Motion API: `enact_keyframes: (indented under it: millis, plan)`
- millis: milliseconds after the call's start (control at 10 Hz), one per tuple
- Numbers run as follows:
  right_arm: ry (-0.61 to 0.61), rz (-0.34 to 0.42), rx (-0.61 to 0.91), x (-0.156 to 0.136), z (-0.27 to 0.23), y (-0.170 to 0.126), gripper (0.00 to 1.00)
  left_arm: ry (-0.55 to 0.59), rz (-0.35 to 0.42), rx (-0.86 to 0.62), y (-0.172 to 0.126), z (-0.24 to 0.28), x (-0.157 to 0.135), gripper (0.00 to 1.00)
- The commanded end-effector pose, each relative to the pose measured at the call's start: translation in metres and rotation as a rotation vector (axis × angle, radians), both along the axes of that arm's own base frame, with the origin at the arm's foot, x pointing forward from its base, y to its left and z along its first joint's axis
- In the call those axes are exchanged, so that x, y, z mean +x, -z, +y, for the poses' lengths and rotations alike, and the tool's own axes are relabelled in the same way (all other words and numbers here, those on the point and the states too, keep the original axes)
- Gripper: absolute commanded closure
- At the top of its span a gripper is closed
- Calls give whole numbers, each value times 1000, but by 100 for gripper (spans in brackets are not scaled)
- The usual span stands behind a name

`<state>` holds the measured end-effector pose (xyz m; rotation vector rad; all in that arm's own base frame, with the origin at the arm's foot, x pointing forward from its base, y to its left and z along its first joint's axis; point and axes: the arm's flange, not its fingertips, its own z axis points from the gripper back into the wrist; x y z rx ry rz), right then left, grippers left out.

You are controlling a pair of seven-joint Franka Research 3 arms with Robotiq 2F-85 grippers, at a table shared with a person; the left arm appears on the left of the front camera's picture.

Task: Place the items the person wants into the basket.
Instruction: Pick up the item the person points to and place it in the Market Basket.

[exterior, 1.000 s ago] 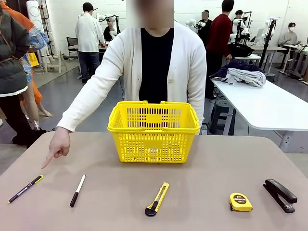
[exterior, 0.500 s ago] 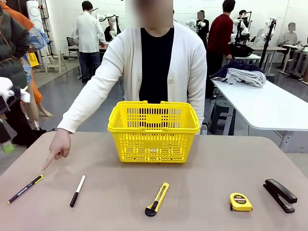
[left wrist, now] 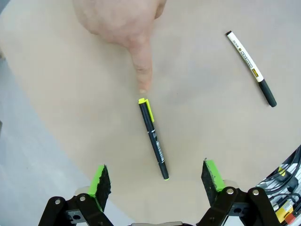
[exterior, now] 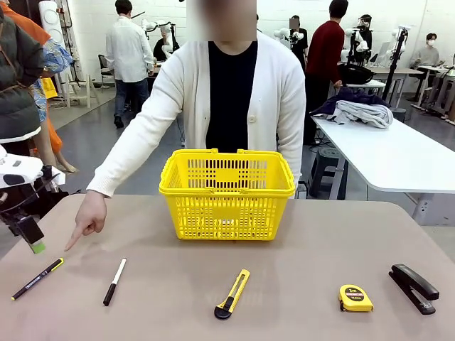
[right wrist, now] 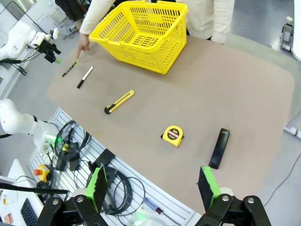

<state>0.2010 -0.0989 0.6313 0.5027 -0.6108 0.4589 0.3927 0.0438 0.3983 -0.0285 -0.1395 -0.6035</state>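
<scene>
At the far left, the left pincer (exterior: 34, 244) hangs over the edge of the beige desk (exterior: 298, 256), tilted downwards. In the left wrist view its two green-padded fingers (left wrist: 100, 182) are spread wide and hold nothing. How high it is above the desk is difficult to judge, but it seems well clear of it.

Just below it lies the thin black pen with yellow tip (left wrist: 153, 136), flat on the desk. The person's hand (exterior: 89, 215) points at it, with the fingertip almost at the yellow end. I judge this pen light, stiff and smooth, so it may roll or slip. The best hold is probably across the middle of the barrel, with the pads low at the desk. The barrel already runs between the two fingers, so little turning of the wrist is needed.

To the right come the white marker with black cap (exterior: 114, 281), the big yellow plastic lattice basket (exterior: 227, 213) at the far middle, the yellow-and-black utility knife (exterior: 232, 293), the small square yellow tape measure (exterior: 355, 298) and the black stapler (exterior: 414, 288). All lie apart, outside the basket.

The right pincer (right wrist: 154, 183) is released, high above the near side of the desk.
</scene>
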Motion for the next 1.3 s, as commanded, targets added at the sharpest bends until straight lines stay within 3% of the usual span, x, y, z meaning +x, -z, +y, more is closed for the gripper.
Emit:
enact_keyframes:
  millis: [0, 800, 900, 1200]
  plan:
    - [-8, 1, 5, 0, 1, 1, 0, -18, 1, -17, 15, -8, -9, 0]
    - [-8, 1, 5, 0, 1, 1, 0, 5, 20, -3, 9, -5, 3, 0]
    - [-8, 1, 5, 0, 1, 1, 0, 1, 43, 36, 30, -6, 6, 0]
    - [-8, 1, 5, 0, 1, 1, 0, -26, 5, 48, 60, -11, 10, 0]
